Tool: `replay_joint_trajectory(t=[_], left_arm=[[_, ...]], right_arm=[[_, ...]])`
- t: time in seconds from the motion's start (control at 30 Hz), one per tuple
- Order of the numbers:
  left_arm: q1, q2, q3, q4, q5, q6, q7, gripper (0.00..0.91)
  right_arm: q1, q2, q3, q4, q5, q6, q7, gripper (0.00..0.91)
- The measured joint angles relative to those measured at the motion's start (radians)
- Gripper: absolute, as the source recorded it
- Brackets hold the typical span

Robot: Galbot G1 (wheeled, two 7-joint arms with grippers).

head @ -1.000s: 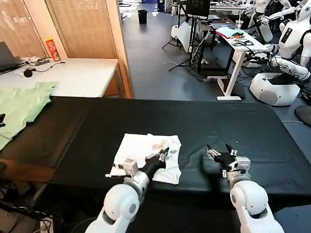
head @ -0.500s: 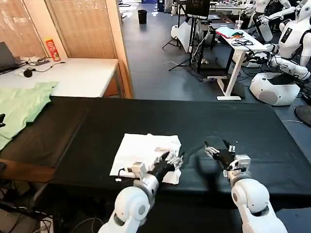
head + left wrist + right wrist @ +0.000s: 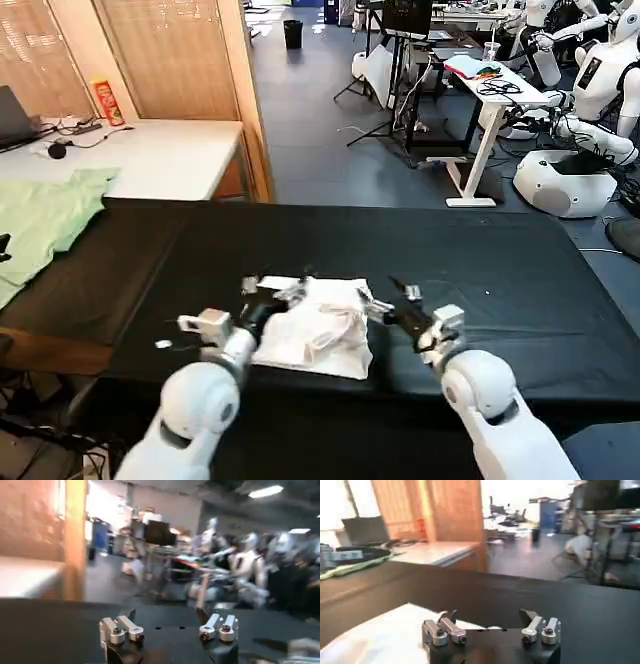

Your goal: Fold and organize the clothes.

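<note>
The white T-shirt [image 3: 318, 325] lies bunched and wrinkled in a rough rectangle near the front of the black table [image 3: 500, 260]; no print shows. My left gripper [image 3: 264, 288] sits at the shirt's far left corner, open, with bare black tabletop between its fingers [image 3: 166, 615]. At the shirt's right edge is my right gripper [image 3: 388, 297], also open. From the right wrist, that gripper [image 3: 489, 616] is spread wide, with the white shirt [image 3: 380, 640] lying under and beside one fingertip. Neither holds cloth.
A light green garment [image 3: 45, 220] drapes over the table's left end. Behind it stands a white desk [image 3: 150, 150] with a red can [image 3: 106, 100] and cables. The black table's right half is bare. Other robots and desks stand far behind.
My left gripper swung from the shirt's near right corner to its far left corner. The right gripper moved left to the shirt's right edge. The shirt is more bunched up.
</note>
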Motion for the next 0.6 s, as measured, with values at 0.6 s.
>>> replay_joint_trajectory(t=[0.6], left_arm=[[0.084,-0.015,-0.033,0.017,0.084,-0.020,0.000,0.878]], right_arm=[[0.081,0.008,-0.111,-0.088,-0.108,-0.069,0.057,0.878]])
